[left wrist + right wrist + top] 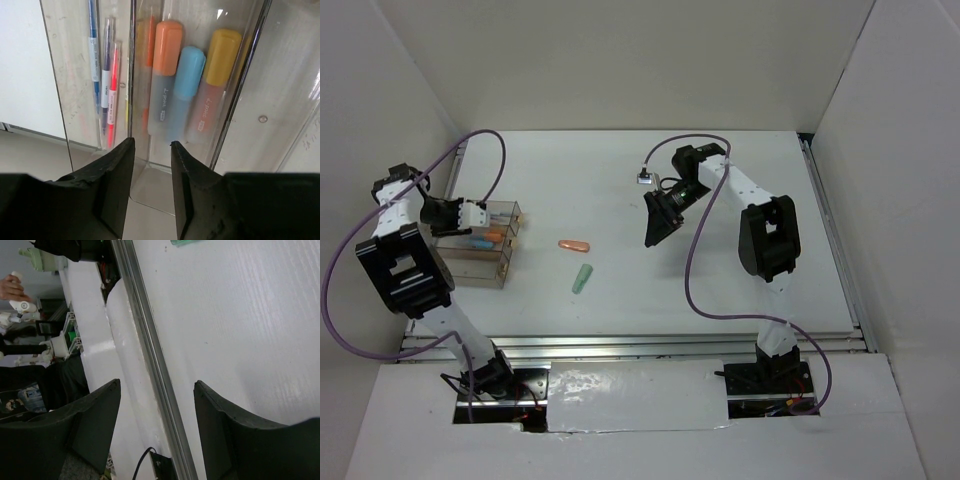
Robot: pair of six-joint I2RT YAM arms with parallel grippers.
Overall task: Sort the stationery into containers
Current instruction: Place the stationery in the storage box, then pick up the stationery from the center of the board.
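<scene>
The clear joined containers (470, 255) stand at the left of the table. My left gripper (472, 214) hovers over their far end, open and empty. In the left wrist view its jaws (151, 146) stand a little apart above a compartment wall (239, 95). That compartment holds an orange-capped marker (165, 70), a blue-capped marker (186, 85) and a yellow-capped marker (216, 75). The compartment beside it holds thin blue, purple and red pens (106, 80). An orange marker (574, 244) and a pale green marker (582, 278) lie on the table. My right gripper (658, 222) is open and empty, to their right.
The right wrist view shows its gripper (157, 386) wide open, facing the metal rail (150, 350) at the table's near edge; the green marker's tip (184, 242) shows at the top. White walls enclose the table on three sides. Purple cables loop from both arms.
</scene>
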